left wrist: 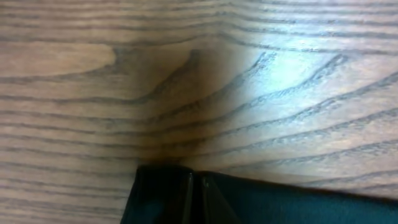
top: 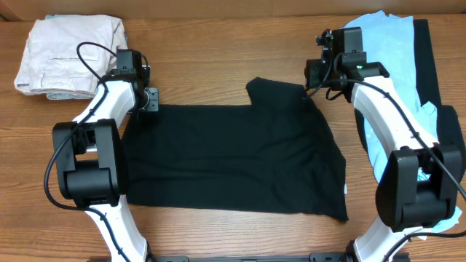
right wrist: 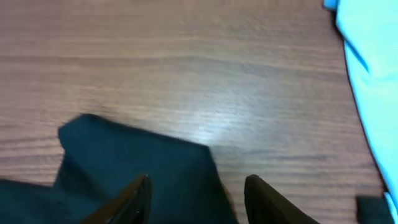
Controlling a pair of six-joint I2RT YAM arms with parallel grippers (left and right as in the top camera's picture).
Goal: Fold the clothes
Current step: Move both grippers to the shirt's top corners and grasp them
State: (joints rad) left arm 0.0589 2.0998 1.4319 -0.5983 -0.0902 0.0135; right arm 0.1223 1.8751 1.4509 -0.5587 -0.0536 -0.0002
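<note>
Right gripper [right wrist: 198, 183]: fingers [right wrist: 134, 200] spread wide, nothing held. Your jaws hover above the sleeve of the shirt [right wrist: 143, 168], and the cloth lies flat below them.

Left gripper [left wrist: 194, 182]: the dark tips sit close together at the bottom edge of the wrist view. They are black against black cloth and blurred, so you cannot tell whether they are closed or pinching anything.

Edges: the shirt lies spread flat in the middle of the table [top: 218, 73]. Your left gripper is at its far-left corner and your right gripper at its far-right sleeve. Bare wood runs beyond both grippers and along the near hem.

The blue shirts [top: 389, 65] are piled just right of your right arm, partly under it. The folded trousers [top: 69, 54] sit at the far-left corner, near the left gripper and apart from the shirt.

Hidden: your left arm covers part of the shirt's left edge. Both wrist views cut the fingers off at the frame bottom.
</note>
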